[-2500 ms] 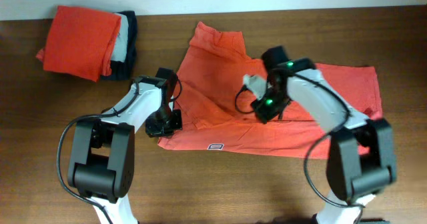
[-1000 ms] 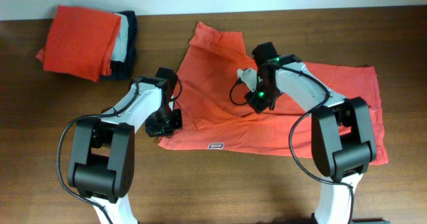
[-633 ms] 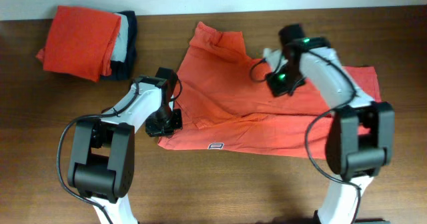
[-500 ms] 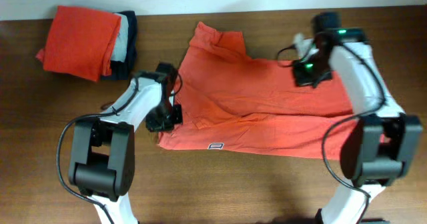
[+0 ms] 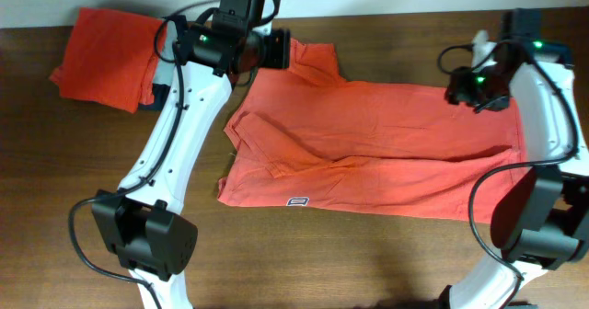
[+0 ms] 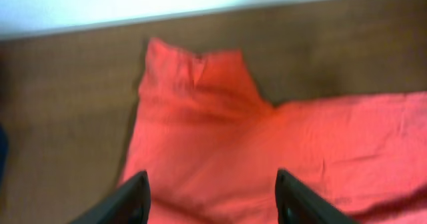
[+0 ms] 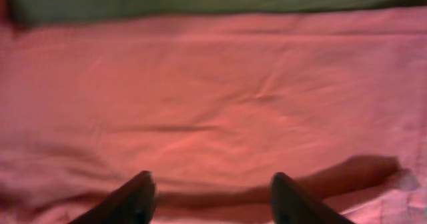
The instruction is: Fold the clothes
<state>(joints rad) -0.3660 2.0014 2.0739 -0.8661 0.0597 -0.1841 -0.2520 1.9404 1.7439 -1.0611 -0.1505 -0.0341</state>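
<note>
Coral-red T-shirt [image 5: 386,148]: spread open with a plain face up, across the middle and right of the bench [image 5: 368,263]; not yet folded.
Creasing: a raised wrinkle runs left to right through the middle of the cloth, and the left edge is rumpled.
Sleeve [image 5: 308,56]: juts toward the far left and lies flat on the wood.
Small mark [image 5: 296,200]: pale rectangle on the near hem, toward the left.
Left claw [image 5: 276,51]: released; fingers [image 6: 130,201] stand apart above the far-left sleeve, with nothing between them.
Right claw [image 5: 465,88]: released; fingers [image 7: 130,201] stand apart over the far-right part of the shirt. The cloth beneath is smooth and not gripped.
Folded orange garment [image 5: 106,56]: at the far left of the bench, apart from the shirt.
Grey and navy garments [image 5: 158,90]: showing at the right edge of the orange one, partly hidden by the left arm.
</note>
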